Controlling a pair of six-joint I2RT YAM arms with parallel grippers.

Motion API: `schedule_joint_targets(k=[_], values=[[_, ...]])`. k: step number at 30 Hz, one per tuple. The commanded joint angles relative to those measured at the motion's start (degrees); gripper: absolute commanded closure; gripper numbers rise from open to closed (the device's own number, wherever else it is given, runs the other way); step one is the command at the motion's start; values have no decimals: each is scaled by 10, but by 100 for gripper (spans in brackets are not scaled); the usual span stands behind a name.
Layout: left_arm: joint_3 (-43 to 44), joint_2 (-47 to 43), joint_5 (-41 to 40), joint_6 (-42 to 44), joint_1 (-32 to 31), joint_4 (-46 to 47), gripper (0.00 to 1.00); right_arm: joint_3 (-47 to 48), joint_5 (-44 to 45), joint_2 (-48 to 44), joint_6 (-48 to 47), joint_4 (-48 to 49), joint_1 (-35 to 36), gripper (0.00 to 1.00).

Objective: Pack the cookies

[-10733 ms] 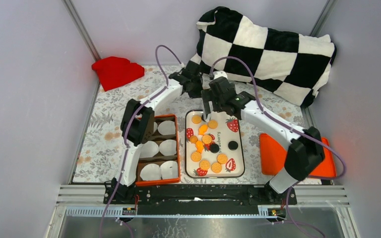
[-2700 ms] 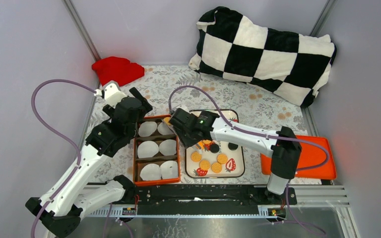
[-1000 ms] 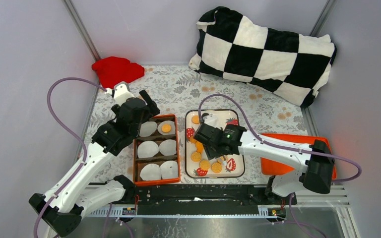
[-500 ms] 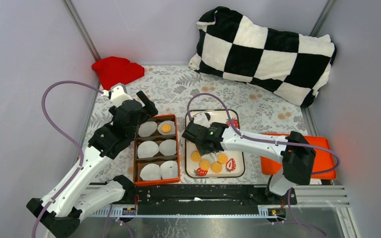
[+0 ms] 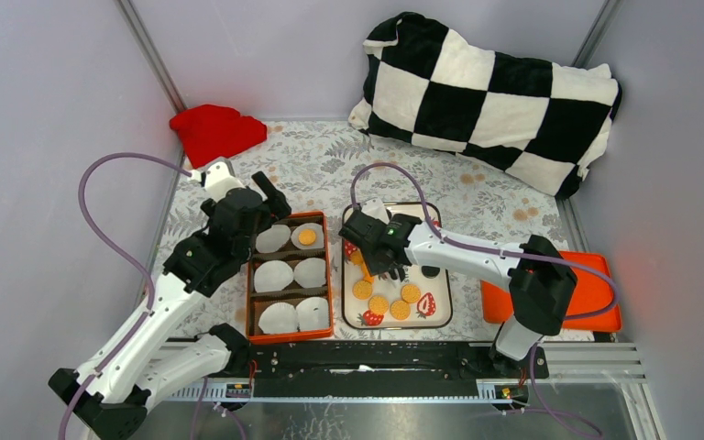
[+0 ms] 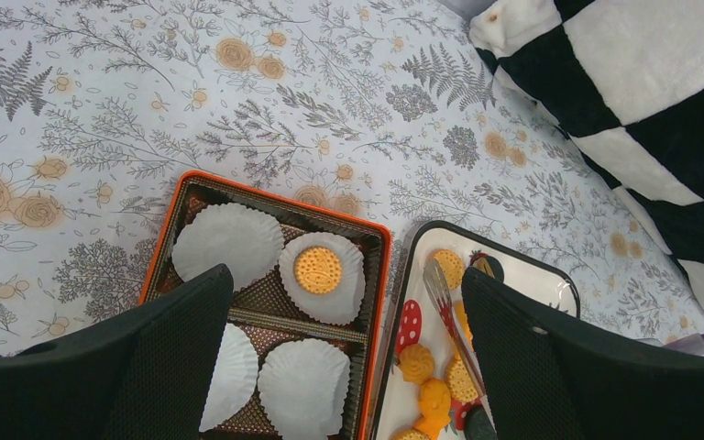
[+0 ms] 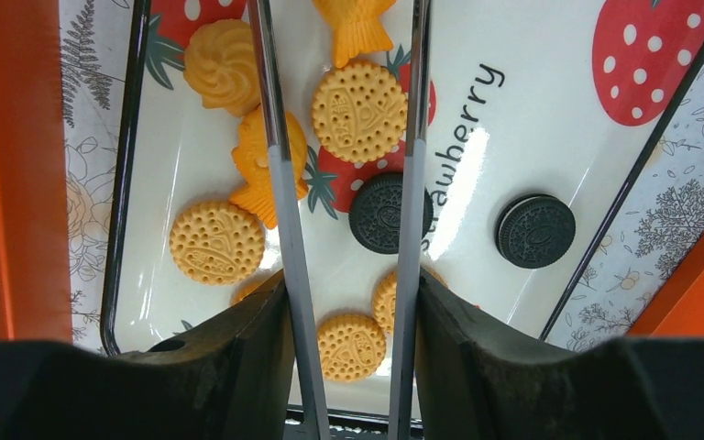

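landmark: placing everything off the strawberry tray [image 7: 532, 137], the white one on the flowery tabletop [image 5: 330, 165]

cookies [image 7: 359, 110]: nearly all of them lie flat in the tray, mostly in its left half and near end. Round golden ones, a swirly one, a couple of fish-looking ones

black cookies [image 7: 536, 231]: three, all in the tray. One sits alone toward its right edge, another closer to the middle on a strawberry print

packed cookie [image 6: 317, 269]: one round golden one lies in a cup in the box's far row, the cup nearest the tray

orange box [image 5: 291, 338]: just left of the tray, long sides running alongside each other, with six white paper cups [image 5: 275, 275] in two columns

right claw [image 6: 435, 275]: long thin metal blades over the tray's left half, pointing at its far end. The blades stand apart, and a round golden cookie and a black one show in the gap. Nothing pinched that I can see. Can't tell if the blades touch the tray, and the tips run off the wrist view

left claw [image 6: 345, 275]: spread wide, nothing in it, hanging in the air left of the tray's far-left corner, over the box's far end

other stuff: checkered pillow [image 5: 495, 92] well beyond the tray's far-right corner, red cloth [image 5: 215, 133] well off to its far left, flat orange lid [image 5: 596, 307] right of the tray, partly under the right arm
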Motion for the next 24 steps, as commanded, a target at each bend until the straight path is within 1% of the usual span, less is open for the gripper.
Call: schedule_joint_targets(k=[1, 3, 6, 7, 8, 9, 11, 14, 17, 20, 24], values=[[-1, -7, -3, 7, 4, 16, 2, -4, -6, -17, -8, 5, -8, 49], [-1, -10, -3, 7, 4, 16, 2, 5, -15, -5, -16, 4, -10, 51], [-5, -15, -5, 7, 4, 16, 1, 22, -29, 14, -27, 8, -9, 60], [-6, -16, -6, 7, 4, 15, 1, 29, -33, 19, -31, 9, -9, 67], [-5, -18, -7, 8, 4, 14, 1, 37, -32, 21, -33, 7, -9, 79], [-3, -19, -7, 9, 4, 14, 1, 45, -30, 21, -35, 5, -9, 86], [5, -18, -12, 11, 4, 9, 1, 62, -19, 12, -35, -7, -7, 92], [29, -13, -33, 7, 6, -12, 1, 95, 17, -18, -34, -30, 11, 93], [48, -10, -48, 4, 23, -21, 1, 135, 39, -44, -34, -49, 36, 93], [67, -6, -42, -5, 56, -25, 1, 166, 22, -49, -41, -51, 52, 93], [94, -2, -32, -14, 117, -36, 1, 197, -20, -20, -60, -36, 68, 93]])
